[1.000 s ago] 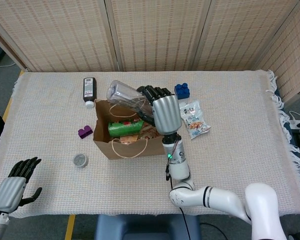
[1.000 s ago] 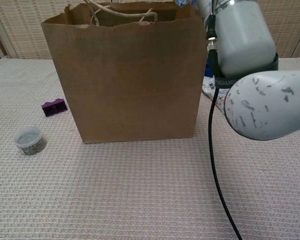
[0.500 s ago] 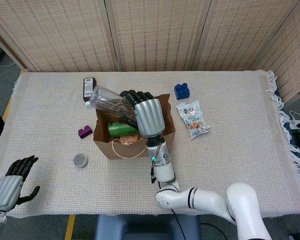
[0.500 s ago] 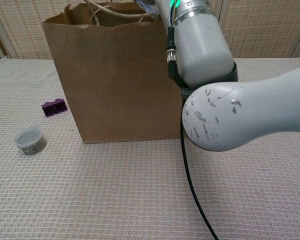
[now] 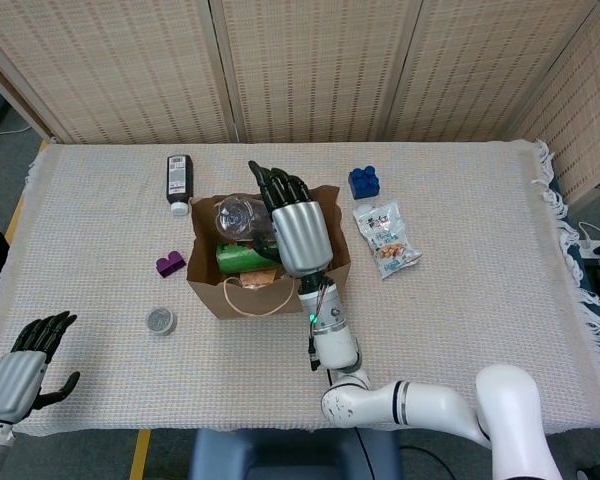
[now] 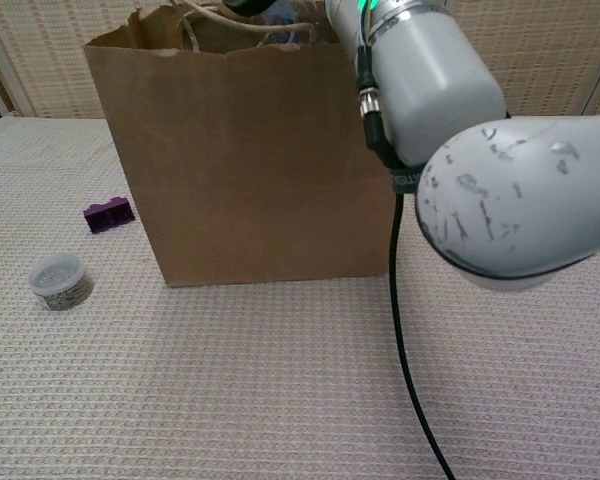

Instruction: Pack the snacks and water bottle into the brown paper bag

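The clear water bottle (image 5: 238, 216) is seen in the brown paper bag (image 5: 230, 295), at ten o'clock of the right hand (image 5: 298, 232). It is no longer gripped. It is judged light, smooth and slippery, best held around its body.

The right arm reaches forward from the near edge, its forearm rising steeply and filling much of the chest view. The right hand (image 5: 298, 232) is raised palm-down, fingers extended forward and slightly spread. The left hand (image 5: 25, 368) hangs low at the near left corner, fingers loosely apart, holding nothing.
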Motion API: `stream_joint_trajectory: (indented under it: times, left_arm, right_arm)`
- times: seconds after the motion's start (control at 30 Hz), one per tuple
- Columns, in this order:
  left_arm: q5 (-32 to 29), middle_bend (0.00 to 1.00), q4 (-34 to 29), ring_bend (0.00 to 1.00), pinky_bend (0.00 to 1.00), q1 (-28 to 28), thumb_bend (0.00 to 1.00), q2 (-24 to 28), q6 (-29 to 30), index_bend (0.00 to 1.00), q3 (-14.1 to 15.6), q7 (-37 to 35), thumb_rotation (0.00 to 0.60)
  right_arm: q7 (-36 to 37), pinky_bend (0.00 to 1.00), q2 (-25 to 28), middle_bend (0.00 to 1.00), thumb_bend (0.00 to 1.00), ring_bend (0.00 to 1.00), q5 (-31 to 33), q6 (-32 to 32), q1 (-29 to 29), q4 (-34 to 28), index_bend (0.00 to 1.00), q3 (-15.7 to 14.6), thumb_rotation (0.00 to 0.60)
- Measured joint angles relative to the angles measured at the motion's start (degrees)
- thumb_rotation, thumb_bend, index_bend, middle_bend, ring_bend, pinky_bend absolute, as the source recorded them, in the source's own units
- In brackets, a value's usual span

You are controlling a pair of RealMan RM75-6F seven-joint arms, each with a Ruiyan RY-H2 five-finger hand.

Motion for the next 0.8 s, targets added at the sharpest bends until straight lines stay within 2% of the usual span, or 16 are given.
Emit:
stream_joint_trajectory:
  times: [0.23,0.33,0.47,0.57,0.8]
  left_arm:
    - [0.5,0.0,-0.38,0.0,0.04,0.17,0.37,-0.09,0.41,0.0,0.19,0.89,0.6]
    - [0.78,0.0,-0.6,0.0,0.04,0.23,0.37,-0.17,0.51,0.0,0.33,1.42,0.6]
    - [0.84,0.0,-0.71,0.0,0.04,0.27,0.37,-0.29,0.56,0.0,0.39,1.88,0.6]
    - [0.61,0.0,-0.67,0.0,0.04,0.27,0.37,-0.33,0.43,0.0,0.37,1.99,0.6]
    - [0.68,0.0,-0.61,0.0,0.04,0.22,0.37,-0.38,0.37,0.0,0.38,1.97,0.6]
  right_arm:
    - [-1.2,0.2,4.42,0.15,0.1,0.11,1.04,1.01,-2.32,-5.76,0.0,0.76,0.6]
    - [-1.82,0.18,6.14,0.13,0.06,0.09,2.19,1.03,-3.27,-7.66,0.0,0.74,0.6]
    - [-2.86,0.13,7.44,0.06,0.01,0.03,4.54,0.3,-4.0,-9.59,0.0,0.43,0.6]
    - [-4.01,0.08,7.96,0.01,0.0,0.0,6.66,-0.5,-4.24,-10.5,0.0,0.16,0.6]
    - [-5.18,0.07,8.97,0.0,0.0,0.0,11.32,-1.94,-4.17,-12.98,0.0,0.24,0.6]
